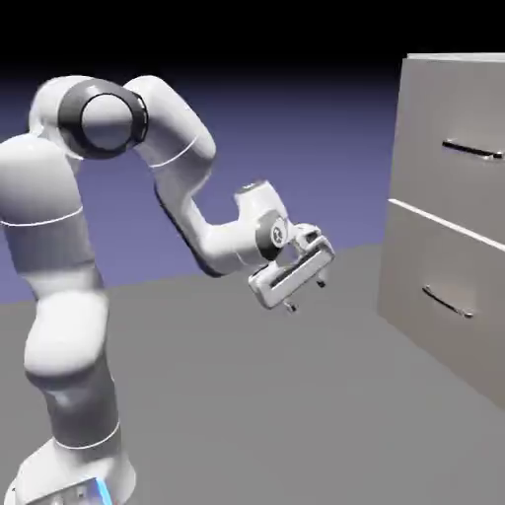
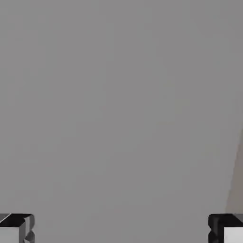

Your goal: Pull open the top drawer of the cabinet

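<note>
The cabinet is a tall light-grey box at the right edge of the exterior view. Its top drawer has a flat front with a thin straight dark handle. Below it sits the lower drawer front with a slightly curved handle. My gripper hangs over the floor, well left of the cabinet and below the top handle, pointing downward. Its jaws stand open with nothing between them. In the hand view the two fingertips sit far apart at the bottom corners over plain grey floor.
The white arm rises from the lower left and bends over toward the middle. A grey floor stretches between the arm's base and the cabinet. A paler strip shows at the hand view's right edge.
</note>
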Action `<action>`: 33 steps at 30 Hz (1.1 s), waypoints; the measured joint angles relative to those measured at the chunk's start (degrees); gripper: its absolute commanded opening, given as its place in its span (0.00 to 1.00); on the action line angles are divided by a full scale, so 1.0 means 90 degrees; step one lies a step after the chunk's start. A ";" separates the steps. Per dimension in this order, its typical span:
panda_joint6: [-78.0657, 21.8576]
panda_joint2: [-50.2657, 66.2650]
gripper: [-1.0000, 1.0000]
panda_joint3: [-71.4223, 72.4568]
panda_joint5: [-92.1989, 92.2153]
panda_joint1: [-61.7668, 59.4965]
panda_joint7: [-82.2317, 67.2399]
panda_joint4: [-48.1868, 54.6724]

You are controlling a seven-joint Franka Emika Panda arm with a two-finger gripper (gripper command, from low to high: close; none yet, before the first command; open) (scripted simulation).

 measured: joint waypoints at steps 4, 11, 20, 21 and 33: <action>-0.0224 0.0661 0.50 0.0596 -0.0844 -0.0330 -0.1107 0.0334; -0.0617 0.1817 0.50 0.1640 -0.2321 -0.0864 -0.3045 0.0918; -0.1122 0.3304 0.50 0.2981 -0.4220 -0.1544 -0.5537 0.1669; -0.1178 0.3470 0.50 0.3130 -0.4431 -0.1620 -0.5814 0.1753; -0.1851 0.5452 0.50 0.4918 -0.6963 -0.2526 -0.9136 0.2754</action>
